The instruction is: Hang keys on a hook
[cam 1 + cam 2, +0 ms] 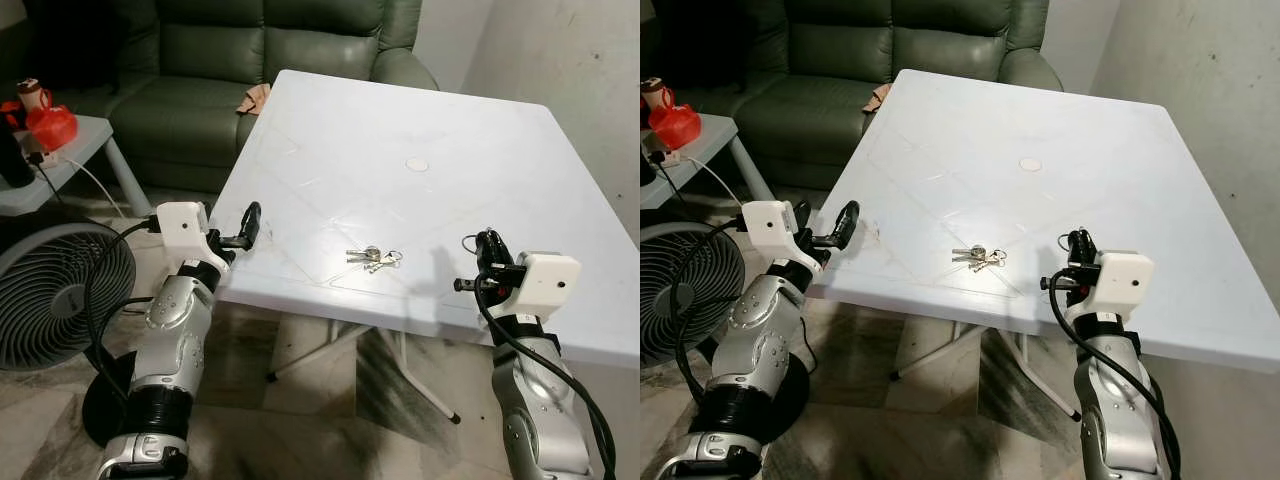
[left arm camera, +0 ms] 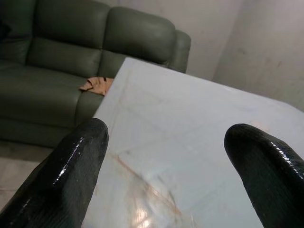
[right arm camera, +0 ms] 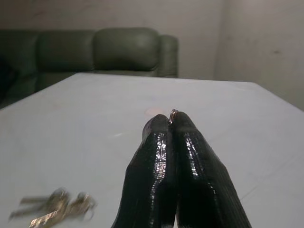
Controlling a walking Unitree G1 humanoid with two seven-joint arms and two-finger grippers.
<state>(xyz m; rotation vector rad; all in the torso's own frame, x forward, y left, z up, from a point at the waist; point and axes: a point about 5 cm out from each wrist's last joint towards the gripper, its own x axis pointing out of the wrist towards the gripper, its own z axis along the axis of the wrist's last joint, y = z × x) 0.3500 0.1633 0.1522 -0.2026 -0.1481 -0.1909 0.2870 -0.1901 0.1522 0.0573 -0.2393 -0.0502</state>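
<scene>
So the keys [image 1: 373, 258] are lying flat on the white surface [image 1: 420, 120], close to its near edge and roughly in the gap between the two hands. It's a small bunch on a ring, silver, a bit fanned out.

Right hand [image 1: 487, 243] sits above the near edge of the surface, with the keys just off to its left and a little ahead of it. Its two black fingers [image 3: 190, 161] are pressed together, and there's a small metal ring [image 3: 173, 114] poking out right at the tips, pinched between them. Can't really tell what that ring belongs to; the bunch of keys [image 3: 54, 206] shows up blurry on the surface beside the fingers, apart from them.

Left hand [image 1: 251, 220] is at the left corner of the surface, fingers [image 2: 71, 171] spread wide apart with nothing between them, just bare surface. The keys are well off to its right.

Other stuff around: a green sofa [image 1: 250, 60] behind the surface past both hands, a floor fan [image 1: 55, 290] down by the left arm, and a small side table [image 1: 70, 150] with something red [image 1: 50, 125] on it further left.
</scene>
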